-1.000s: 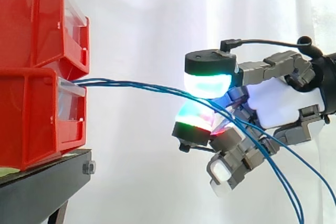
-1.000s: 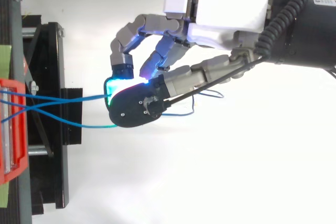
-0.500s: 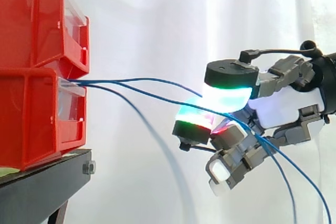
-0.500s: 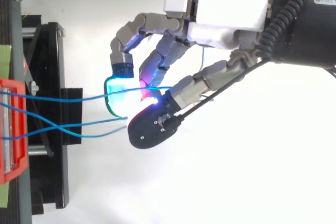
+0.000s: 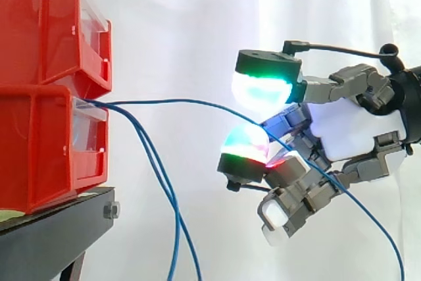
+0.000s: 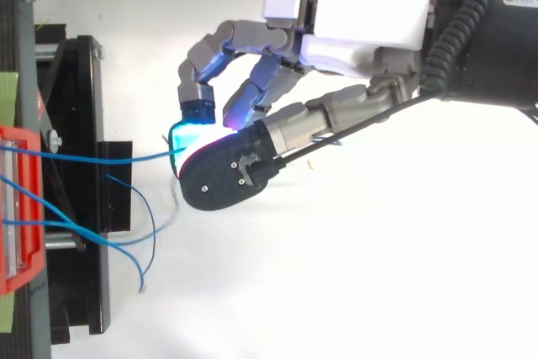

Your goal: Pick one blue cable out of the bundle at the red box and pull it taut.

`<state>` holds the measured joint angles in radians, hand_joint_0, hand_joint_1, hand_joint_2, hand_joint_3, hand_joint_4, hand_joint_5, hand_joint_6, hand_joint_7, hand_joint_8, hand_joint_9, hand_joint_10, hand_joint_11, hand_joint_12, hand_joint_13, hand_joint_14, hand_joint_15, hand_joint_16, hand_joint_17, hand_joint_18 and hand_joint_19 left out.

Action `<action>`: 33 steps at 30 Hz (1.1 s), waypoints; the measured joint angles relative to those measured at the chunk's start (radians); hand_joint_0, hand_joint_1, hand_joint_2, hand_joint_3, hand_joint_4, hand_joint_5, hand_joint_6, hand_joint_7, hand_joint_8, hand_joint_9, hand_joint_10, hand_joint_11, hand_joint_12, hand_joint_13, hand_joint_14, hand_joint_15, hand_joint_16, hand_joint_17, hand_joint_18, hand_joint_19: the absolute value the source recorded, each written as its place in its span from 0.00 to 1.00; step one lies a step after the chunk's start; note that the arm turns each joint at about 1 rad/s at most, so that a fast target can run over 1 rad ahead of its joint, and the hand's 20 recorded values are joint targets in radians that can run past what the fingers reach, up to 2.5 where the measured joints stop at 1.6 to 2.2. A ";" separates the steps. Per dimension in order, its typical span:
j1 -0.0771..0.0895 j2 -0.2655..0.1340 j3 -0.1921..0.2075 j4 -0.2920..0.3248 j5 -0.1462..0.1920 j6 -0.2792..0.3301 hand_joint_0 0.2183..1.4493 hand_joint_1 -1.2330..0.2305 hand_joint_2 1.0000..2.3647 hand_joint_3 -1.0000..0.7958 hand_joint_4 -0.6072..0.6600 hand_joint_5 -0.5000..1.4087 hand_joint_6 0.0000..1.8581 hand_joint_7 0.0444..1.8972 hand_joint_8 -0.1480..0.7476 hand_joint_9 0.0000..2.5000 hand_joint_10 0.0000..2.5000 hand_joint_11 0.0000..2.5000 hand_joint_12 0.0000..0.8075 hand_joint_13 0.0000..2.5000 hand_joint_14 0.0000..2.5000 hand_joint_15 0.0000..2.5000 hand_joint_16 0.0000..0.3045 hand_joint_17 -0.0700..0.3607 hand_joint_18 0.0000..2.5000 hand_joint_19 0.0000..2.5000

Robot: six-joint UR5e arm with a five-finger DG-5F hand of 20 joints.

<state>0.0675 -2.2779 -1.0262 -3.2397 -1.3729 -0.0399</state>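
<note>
Pulling taut looks like the step you're on, judging by the slack, so work outward from the anchor. Two red bins (image 5: 39,143) are stacked on the black stand (image 5: 59,228), the lower one's clear front reaching the stand's edge nearest the hand. All cables exit at the top of that front. That's your fixed end, so pull straight away from it, level w/ the exit, or the wire may drag over the bin lip.

The hand (image 5: 355,129) hangs well apart from the stand's edge, fingers curled round one blue cable (image 5: 164,100). The cable arcs from the bin front, passes btwn thumb and fingers, then falls toward the side view's lower right corner. It bows upward, i.e. not taut yet.

Two loose cables (image 5: 175,228) droop from the same exit and hang just off the stand's edge, apart from the hand. So you've got one strand only. Watch the top view to see they don't ride along when you back off.

Smallest bit matters most: the thumb pad (image 5: 262,90) sits above the finger pad (image 5: 245,148) w/ a gap showing in side view, the cable running thru it. The grip looks loose to me. Close the pads fully on the wire first, else it'll prob slip thru. Then back off slowly and stop once the arc goes straight; overpulling could shift the bin.
</note>
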 measured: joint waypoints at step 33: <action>0.002 0.000 0.004 0.001 0.000 0.000 0.26 0.51 0.00 0.32 0.62 0.18 0.49 0.54 0.59 0.45 0.01 0.48 0.49 0.32 0.01 0.23 0.19 0.47 0.22 0.19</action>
<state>0.0690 -2.2779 -1.0222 -3.2382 -1.3729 -0.0399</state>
